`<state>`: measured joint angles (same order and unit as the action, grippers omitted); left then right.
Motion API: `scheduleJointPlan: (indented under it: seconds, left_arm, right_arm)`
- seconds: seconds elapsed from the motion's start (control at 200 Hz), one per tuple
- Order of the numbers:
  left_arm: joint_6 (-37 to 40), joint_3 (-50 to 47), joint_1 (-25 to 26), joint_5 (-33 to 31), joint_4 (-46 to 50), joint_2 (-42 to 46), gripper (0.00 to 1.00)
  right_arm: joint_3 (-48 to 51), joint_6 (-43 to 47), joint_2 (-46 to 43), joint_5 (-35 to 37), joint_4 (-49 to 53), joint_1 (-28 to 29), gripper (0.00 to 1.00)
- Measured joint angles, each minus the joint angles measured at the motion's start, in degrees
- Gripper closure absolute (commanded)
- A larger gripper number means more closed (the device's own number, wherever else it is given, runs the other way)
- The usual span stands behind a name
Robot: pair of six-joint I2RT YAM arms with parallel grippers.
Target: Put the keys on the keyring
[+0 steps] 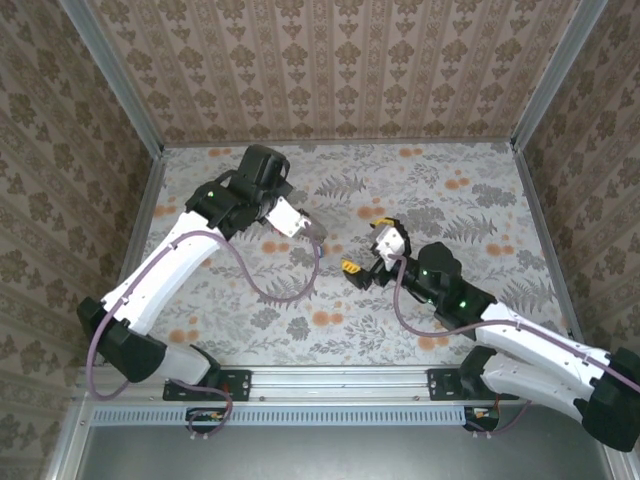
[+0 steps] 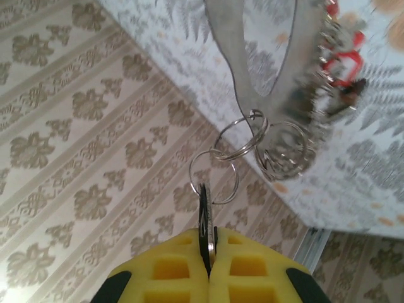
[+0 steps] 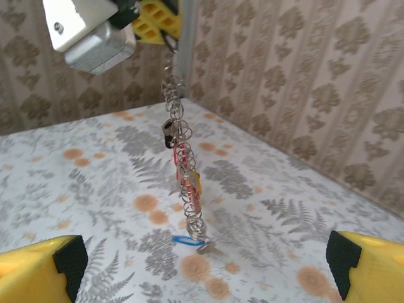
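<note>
Keys [image 3: 180, 155] with red, yellow and blue plastic heads dangle on a chain of thin silver rings [image 3: 189, 205], its foot seemingly touching the fern-print tabletop [image 3: 284, 214], framed by the gaping jaws of the right gripper [image 3: 205, 265]. Left wrist: the left gripper [image 2: 209, 268], yellow ribbed jaws clenched on a flat metal tab [image 2: 204, 221], hoists the chain for threading. Overhead, the grippers face each other.

Walls [image 1: 340, 60]: covered in beige damask wallpaper.
Counter [image 1: 480, 190]: covered by a pale fern-and-orange-flower print.
Corner posts [image 1: 110, 72]: made of bare aluminium.
</note>
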<state>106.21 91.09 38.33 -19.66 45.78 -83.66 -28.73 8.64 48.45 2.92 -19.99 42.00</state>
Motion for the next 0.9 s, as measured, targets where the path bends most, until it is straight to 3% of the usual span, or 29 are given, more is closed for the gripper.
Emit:
scheduleJointPlan:
  seconds: [0.52,0.9]
  left_arm:
    - [-1.03,8.00,0.22,1.75,-0.33,-12.35,1.00]
    - [-6.58,25.09,2.91,6.21,-1.09,-27.12,1.00]
  right_arm:
    - [3.72,-4.42,-10.60,4.98,4.44,-4.87,0.00]
    - [3.96,-4.46,-13.62,9.60,9.77,-7.87,0.00]
